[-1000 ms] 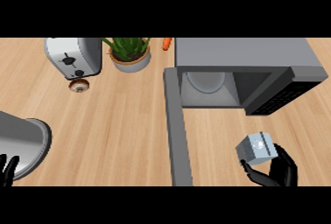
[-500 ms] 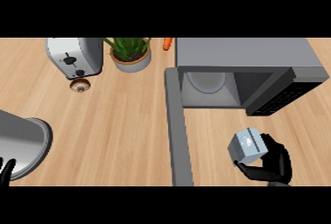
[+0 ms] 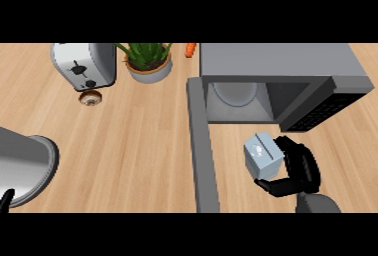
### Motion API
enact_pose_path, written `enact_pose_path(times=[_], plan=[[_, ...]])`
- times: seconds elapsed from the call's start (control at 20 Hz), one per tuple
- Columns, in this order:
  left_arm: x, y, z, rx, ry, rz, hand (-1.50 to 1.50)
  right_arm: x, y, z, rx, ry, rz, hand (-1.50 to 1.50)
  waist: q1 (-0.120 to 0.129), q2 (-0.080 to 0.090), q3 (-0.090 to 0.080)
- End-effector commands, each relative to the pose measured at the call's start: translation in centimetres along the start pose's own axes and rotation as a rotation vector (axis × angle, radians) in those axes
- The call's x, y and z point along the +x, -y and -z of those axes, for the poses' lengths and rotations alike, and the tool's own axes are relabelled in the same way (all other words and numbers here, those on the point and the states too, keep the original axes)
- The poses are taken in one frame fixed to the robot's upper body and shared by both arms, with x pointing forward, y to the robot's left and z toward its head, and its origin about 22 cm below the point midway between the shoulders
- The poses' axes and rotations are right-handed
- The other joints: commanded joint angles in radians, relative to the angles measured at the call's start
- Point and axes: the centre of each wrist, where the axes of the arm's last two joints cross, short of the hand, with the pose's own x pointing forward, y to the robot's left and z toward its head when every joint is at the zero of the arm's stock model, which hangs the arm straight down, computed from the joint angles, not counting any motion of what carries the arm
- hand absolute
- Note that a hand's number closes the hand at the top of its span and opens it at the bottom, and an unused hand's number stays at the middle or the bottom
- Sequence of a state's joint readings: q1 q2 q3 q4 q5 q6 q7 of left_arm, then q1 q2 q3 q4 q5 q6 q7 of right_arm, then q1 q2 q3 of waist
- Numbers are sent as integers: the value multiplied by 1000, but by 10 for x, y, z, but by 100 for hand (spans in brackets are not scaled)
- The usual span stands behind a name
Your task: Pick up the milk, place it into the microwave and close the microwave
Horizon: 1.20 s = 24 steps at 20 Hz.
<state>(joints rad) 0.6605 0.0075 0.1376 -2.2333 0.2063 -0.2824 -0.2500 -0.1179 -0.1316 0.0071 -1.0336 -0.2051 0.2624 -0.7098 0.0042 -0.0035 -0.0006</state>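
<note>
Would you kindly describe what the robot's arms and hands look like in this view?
The right hand is black with thick fingers, on a smooth, rounded grey forearm. No cables or markings show. Of the left hand only a black sliver shows at the lower left edge.

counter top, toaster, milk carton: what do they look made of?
The light tan counter top looks like matte wood: grain lines run along it. The boxy silver toaster looks like smooth metal: pale sheen on its shell, though painted plastic is possible. The small pale blue-grey milk carton in the right hand looks like coated card: flat faces, crisp edges; not certain.
</note>
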Motion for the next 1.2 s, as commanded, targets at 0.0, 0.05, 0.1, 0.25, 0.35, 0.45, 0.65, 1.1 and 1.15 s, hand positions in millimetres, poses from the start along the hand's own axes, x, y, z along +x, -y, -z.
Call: enact_pose_path(times=[0.0,0.05,0.1,0.25,0.35,0.45,0.65,1.1,1.15], plan=[[7,-5,10,21,-2,4,-150,24,-38,6,36,13,9,150,-10,0,0],[20,-1,-10,-10,-11,-17,-150,28,-16,-12,40,-12,-24,150,-2,-1,0],[-9,-24,-9,13,5,-9,-150,32,-30,-1,25,6,-16,150,-3,0,0],[1,-31,-2,19,-7,-4,-150,67,-54,-3,35,-10,15,150,-11,-1,-1],[10,-26,-29,-1,-9,-11,-150,67,-66,-14,-33,-32,18,150,0,-2,0],[-12,-21,-14,13,6,-11,-150,86,-91,-5,-33,-5,37,150,-6,0,0],[5,-26,-12,30,-6,-14,-150,99,-105,13,-22,-35,32,150,0,2,0],[-2,-36,-3,43,-5,-7,-150,89,-147,69,-81,30,-100,150,8,5,1],[4,-48,-8,26,-6,-16,-150,84,-125,80,-97,28,-121,150,9,5,1]])
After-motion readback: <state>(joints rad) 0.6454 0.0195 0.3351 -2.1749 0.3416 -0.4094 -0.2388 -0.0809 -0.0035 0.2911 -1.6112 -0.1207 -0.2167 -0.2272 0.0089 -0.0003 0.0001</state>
